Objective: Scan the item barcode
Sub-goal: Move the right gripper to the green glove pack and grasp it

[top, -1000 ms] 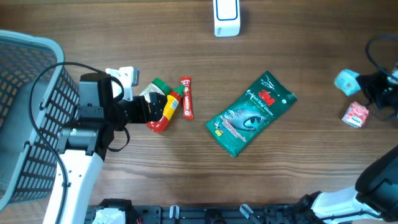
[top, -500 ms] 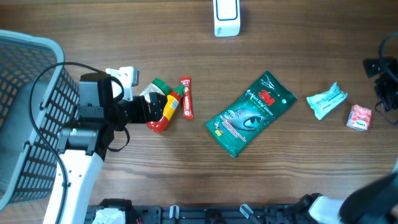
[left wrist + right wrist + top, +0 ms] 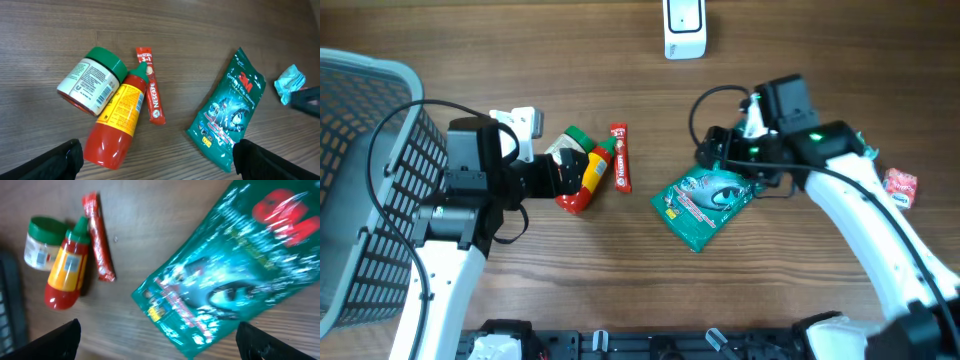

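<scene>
On the wooden table a green-lidded jar lies touching a red sauce bottle with a yellow label, and a red Nescafe stick lies just beside the bottle's cap. A green 3M pouch lies well apart to the right, with a pale blue packet near the frame's edge. The dark fingers sit spread wide at the bottom corners, with nothing between them.

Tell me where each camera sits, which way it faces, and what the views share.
Overhead: above the table, looking straight down; both arms show, left arm beside the basket, right arm over the green pack.
Left wrist: low over the table, facing sauce bottle and pack; left fingers open in the bottom corners.
Right wrist: looking down at the pack, blurred; right fingers in the bottom corners.
Shared: all show pack and bottle.
</scene>
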`<control>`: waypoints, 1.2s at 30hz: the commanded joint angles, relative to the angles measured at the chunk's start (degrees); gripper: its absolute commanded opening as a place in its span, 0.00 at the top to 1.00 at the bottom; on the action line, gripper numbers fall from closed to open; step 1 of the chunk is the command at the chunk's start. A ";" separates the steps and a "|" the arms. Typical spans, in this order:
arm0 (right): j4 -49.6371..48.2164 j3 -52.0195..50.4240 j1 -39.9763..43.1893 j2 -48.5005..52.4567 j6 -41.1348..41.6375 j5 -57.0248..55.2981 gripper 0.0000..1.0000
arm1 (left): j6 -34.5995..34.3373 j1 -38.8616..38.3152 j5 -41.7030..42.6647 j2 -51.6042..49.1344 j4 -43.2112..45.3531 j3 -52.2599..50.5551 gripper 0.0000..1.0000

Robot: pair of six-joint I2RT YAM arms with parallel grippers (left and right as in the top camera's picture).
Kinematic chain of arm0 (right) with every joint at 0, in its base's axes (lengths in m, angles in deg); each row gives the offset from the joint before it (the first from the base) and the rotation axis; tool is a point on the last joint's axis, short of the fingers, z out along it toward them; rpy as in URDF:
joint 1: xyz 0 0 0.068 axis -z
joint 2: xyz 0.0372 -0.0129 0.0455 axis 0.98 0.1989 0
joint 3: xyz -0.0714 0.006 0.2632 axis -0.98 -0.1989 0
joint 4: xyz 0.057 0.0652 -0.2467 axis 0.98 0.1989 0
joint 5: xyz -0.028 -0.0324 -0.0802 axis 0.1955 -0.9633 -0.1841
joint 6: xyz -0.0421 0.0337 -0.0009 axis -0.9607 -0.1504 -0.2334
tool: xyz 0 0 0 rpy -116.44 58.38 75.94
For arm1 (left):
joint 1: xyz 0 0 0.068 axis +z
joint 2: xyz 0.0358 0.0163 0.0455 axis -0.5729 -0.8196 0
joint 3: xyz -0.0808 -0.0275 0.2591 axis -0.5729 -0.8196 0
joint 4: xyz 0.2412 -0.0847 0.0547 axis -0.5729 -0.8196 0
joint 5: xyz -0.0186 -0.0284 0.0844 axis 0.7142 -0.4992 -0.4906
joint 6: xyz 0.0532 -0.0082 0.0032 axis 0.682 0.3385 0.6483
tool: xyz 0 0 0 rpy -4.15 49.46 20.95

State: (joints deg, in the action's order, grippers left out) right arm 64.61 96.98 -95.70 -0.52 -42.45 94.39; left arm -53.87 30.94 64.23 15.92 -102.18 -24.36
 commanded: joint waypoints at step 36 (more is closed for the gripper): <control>-0.26 -0.17 -11.76 36.26 30.16 -7.82 0.96 | 1.31 0.28 -0.11 0.46 0.17 -0.13 0.00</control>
State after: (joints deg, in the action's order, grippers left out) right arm 67.41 100.13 -107.45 28.20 -9.29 93.17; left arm -53.87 30.94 64.25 15.92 -102.16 -24.36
